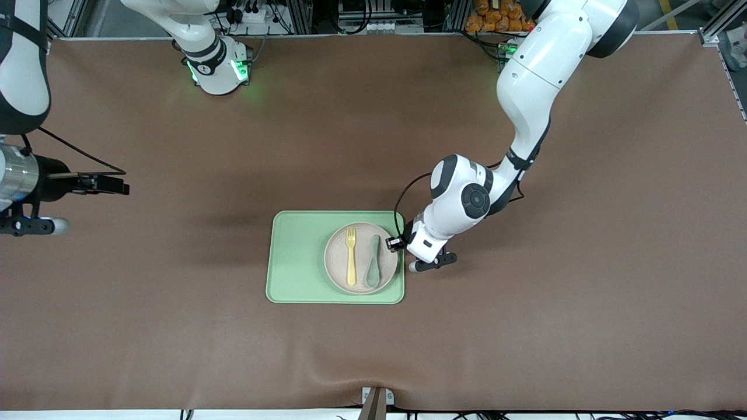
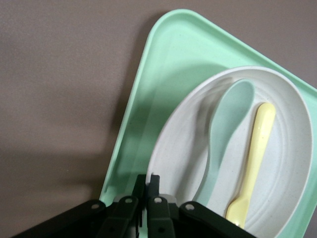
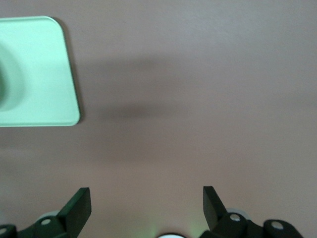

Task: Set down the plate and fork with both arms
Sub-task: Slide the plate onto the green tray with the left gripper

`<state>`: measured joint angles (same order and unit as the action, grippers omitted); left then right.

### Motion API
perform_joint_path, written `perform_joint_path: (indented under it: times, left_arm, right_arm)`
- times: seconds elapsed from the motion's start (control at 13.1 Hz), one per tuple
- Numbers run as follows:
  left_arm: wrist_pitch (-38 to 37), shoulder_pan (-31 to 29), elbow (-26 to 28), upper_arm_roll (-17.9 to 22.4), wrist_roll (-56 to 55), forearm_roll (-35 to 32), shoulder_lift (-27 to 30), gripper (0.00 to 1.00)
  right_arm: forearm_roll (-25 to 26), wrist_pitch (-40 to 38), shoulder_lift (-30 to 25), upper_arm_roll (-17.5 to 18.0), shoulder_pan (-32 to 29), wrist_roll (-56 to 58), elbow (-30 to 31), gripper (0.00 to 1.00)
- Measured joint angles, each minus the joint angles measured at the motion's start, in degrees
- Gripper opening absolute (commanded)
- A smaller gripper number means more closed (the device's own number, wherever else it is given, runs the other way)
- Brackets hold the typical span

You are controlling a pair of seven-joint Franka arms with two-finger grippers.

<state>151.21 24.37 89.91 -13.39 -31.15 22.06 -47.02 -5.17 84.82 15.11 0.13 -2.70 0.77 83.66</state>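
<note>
Writing: none legible on tray, plate, fork or spoon; my arms carry no readable brand from these views.
Surface: brown matte table cover (image 1: 175, 326), w/ a crease along the edge nearest the front cam.
Room: aluminium frame rails, cables and some orange items along the edge by my bases; green lights on both bases.
Tray: light-green tray (image 1: 297, 256), rectangular, rounded corners, flat on the cover, mid-table.
Plate: plate (image 1: 335, 256), pale beige, round, sits in the tray, at the end toward my left arm.
Fork: fork (image 1: 351, 256), pale yellow, lies on the plate, tines pointing toward my bases, handle toward the front cam.
Spoon: grey-green spoon (image 1: 373, 261) on the plate too, just beside the fork, on the side toward my left arm, bowl toward the front cam.
Left pincer: left gripper (image 2: 147, 186) is down at the plate rim, at the tray's end toward my left arm; fingers pinched together, w/ the plate's edge between the tips as far as the wrist cam shows.
Right pincer: right gripper (image 3: 147, 201) waits over bare cover toward my right arm's end, well apart from the tray; fingers spread wide, nothing in them.
</note>
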Motion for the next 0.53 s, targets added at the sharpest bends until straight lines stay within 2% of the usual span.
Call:
perform_joint_path:
  times: [0.23,0.31,0.38,0.46,0.53]
  left_arm:
    - [0.02,0.00,-0.21,0.15,0.00,-0.95,0.00,0.19]
    - [0.02,0.00,-0.25,0.18,0.00,-0.99,0.00,0.23]
    - [0.04,-0.01,-0.29,0.23,0.00,-1.00,0.00,0.31]
    - [0.12,-0.05,-0.48,0.30,0.00,-1.00,0.01,0.32]
    - [0.26,-0.15,-0.87,0.33,0.00,-1.00,0.07,0.38]
  right_arm:
    - [-0.72,3.08,0.75,0.05,2.16,0.01,0.00,1.00]
    - [-0.72,4.18,0.91,0.10,3.37,0.00,0.00,1.00]
    - [-0.73,5.14,1.21,0.14,4.71,-0.03,0.00,1.00]
    - [-0.76,6.13,1.68,0.17,6.14,-0.43,0.00,1.00]
    - [-0.79,7.48,2.31,0.20,7.70,-1.68,0.00,1.00]
